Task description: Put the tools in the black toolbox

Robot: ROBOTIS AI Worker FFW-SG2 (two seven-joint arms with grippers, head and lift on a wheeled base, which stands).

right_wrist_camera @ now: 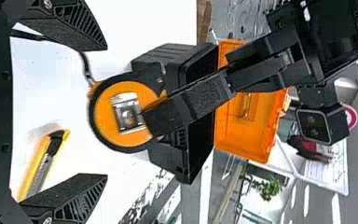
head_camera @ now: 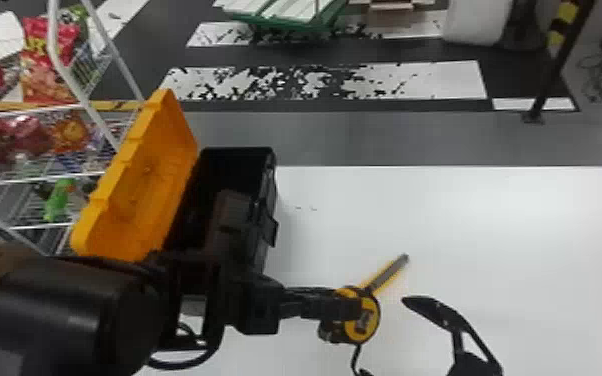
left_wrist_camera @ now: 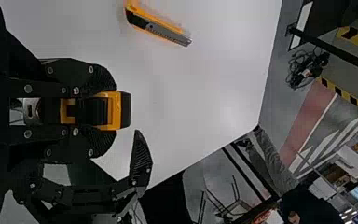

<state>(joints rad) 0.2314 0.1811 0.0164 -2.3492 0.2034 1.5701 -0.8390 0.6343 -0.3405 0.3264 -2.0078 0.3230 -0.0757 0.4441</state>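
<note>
A white table [head_camera: 490, 220] spreads under the work—bright, with a grey floor [head_camera: 390, 137] beyond its far edge. The yellow-and-black tape measure [head_camera: 362, 330] is in the left gripper [head_camera: 349, 307], whose two fingers are closed against its sides, above the table. Near it, the right gripper [head_camera: 447, 322] has its fingers spread wide, with nothing gripped between them. A yellow utility knife [head_camera: 389, 274] lies on the table close by. The black toolbox [head_camera: 237, 165] sits farther left, partly behind the left arm—its orange lid [head_camera: 140, 195] swung open toward a white wire rack [head_camera: 52, 40] of snack packs [head_camera: 47, 75].
</note>
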